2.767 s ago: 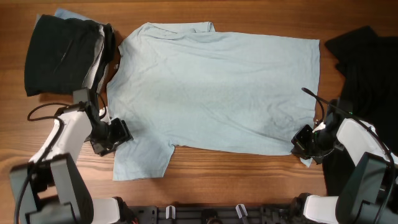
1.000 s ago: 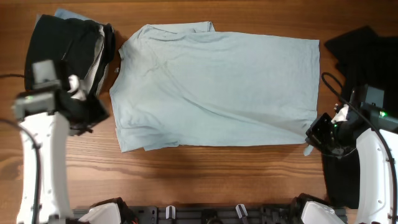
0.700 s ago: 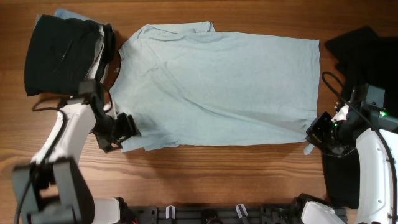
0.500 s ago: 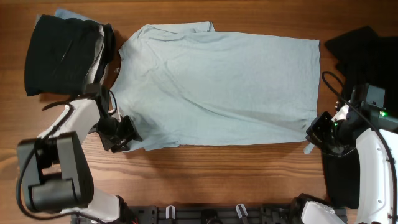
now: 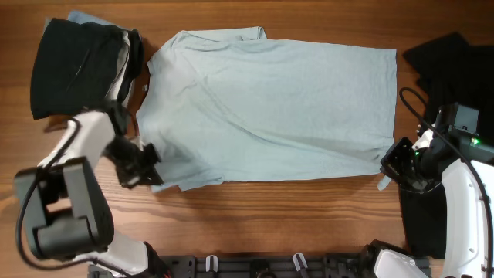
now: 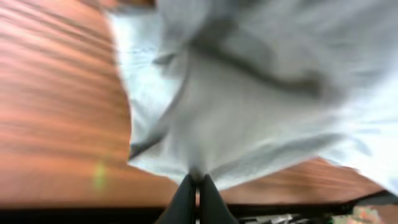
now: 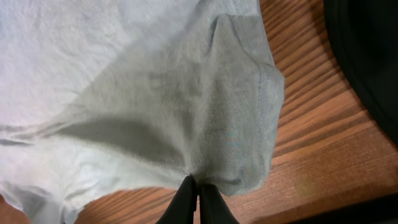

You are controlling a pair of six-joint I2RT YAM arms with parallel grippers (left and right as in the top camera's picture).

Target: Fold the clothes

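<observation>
Blurred T-shirt (image 6: pixel 261 106) in left wrist view

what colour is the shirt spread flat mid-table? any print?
Pale light blue T-shirt, plain, no print visible. It shows best in the overhead view.

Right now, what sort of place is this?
Probably a robot test bench rather than a home: a bare wooden table, a T-shirt spread flat and pinched by the left gripper and right gripper, and dark clothes piled at both ends.

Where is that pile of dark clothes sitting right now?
In the overhead view, the dark pile lies at the far left of the table, just beside the light-blue T-shirt and beyond the left gripper.
</observation>
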